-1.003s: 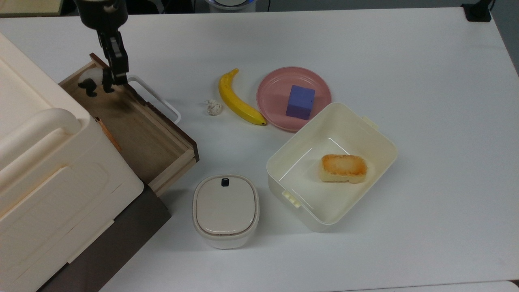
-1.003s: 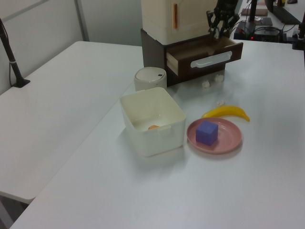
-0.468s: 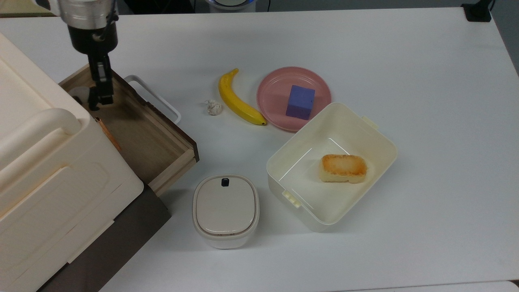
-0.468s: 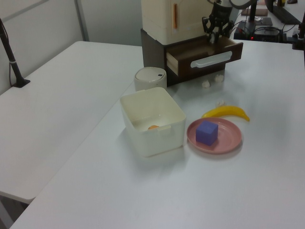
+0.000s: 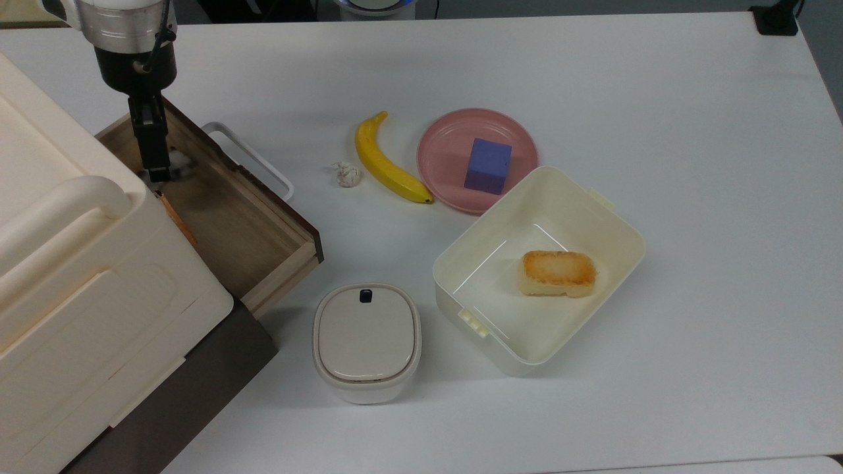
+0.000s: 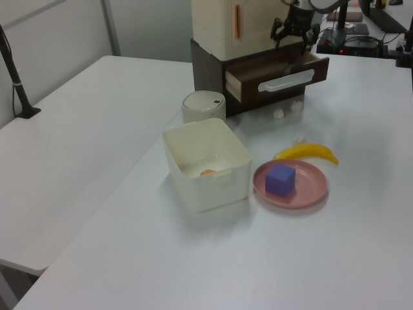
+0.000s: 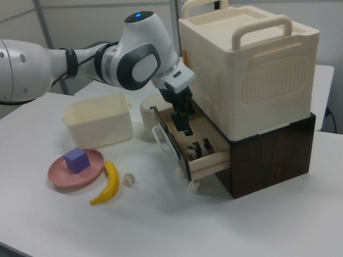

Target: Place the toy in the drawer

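White bench (image 5: 593, 79) carries the pulled-out drawer (image 7: 199, 158) at the top view's left. The toy (image 7: 198, 146) stands inside it, near its end in the right view. The hand (image 7: 186, 128), fingers spread and holding nothing, hangs just above; it should lift straight up, clear of the drawer walls.

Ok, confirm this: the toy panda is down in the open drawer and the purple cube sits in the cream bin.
Wrong on the cube. The top view shows the purple cube on the pink plate, not in the cream bin. The toy panda is indeed down in the open drawer, as the right view shows.
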`<move>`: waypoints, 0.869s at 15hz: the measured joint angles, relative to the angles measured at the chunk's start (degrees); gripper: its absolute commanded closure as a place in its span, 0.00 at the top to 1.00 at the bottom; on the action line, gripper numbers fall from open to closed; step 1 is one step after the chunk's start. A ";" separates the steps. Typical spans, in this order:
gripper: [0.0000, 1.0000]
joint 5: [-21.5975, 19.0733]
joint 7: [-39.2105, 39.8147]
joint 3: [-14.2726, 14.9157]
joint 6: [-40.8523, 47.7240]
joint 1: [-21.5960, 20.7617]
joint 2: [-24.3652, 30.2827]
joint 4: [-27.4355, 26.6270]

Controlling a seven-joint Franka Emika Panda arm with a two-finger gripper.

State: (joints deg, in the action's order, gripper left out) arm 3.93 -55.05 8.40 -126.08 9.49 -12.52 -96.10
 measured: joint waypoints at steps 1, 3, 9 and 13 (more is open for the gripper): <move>1.00 0.00 -0.01 0.00 0.00 0.00 0.00 0.01; 1.00 0.00 -0.02 0.00 0.00 0.00 0.01 0.12; 1.00 0.88 4.85 0.06 8.88 -0.01 4.08 1.43; 1.00 1.84 19.02 -0.10 17.09 -0.38 7.99 1.79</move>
State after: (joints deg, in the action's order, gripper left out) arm 5.78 -36.04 8.30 -108.99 9.11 -4.53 -94.31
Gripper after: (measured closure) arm 0.000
